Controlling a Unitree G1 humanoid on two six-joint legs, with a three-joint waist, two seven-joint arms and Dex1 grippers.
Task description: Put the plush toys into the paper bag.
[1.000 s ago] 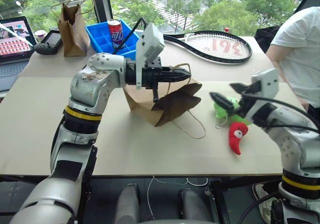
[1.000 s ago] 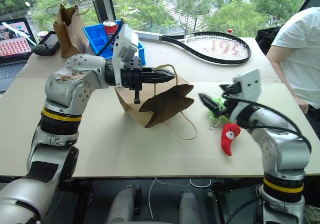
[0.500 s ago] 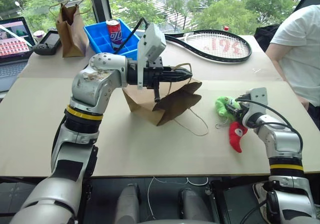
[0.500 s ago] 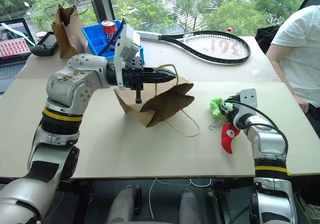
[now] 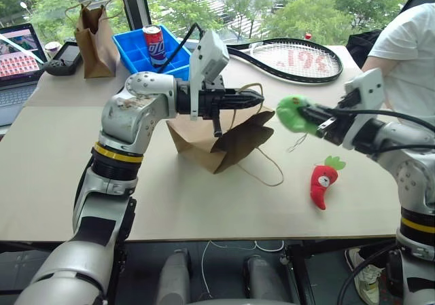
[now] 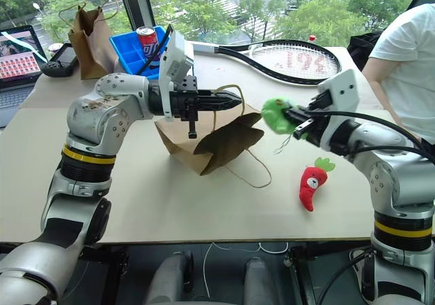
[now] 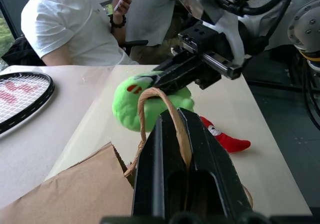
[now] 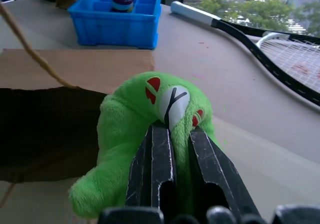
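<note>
The lime-green plush toy, which a second earlier lay on the surface beside the red chili plush toy, had been lifted clear and was held pinched in the right claw, level with the mouth of the light-brown paper bag and just beside it. The chili was left lying alone on the surface. The bag's cord handle was kept gripped in the closed left claw, so the mouth was held up and open. One toy was judged ready for insertion; neither was yet inside.
</note>
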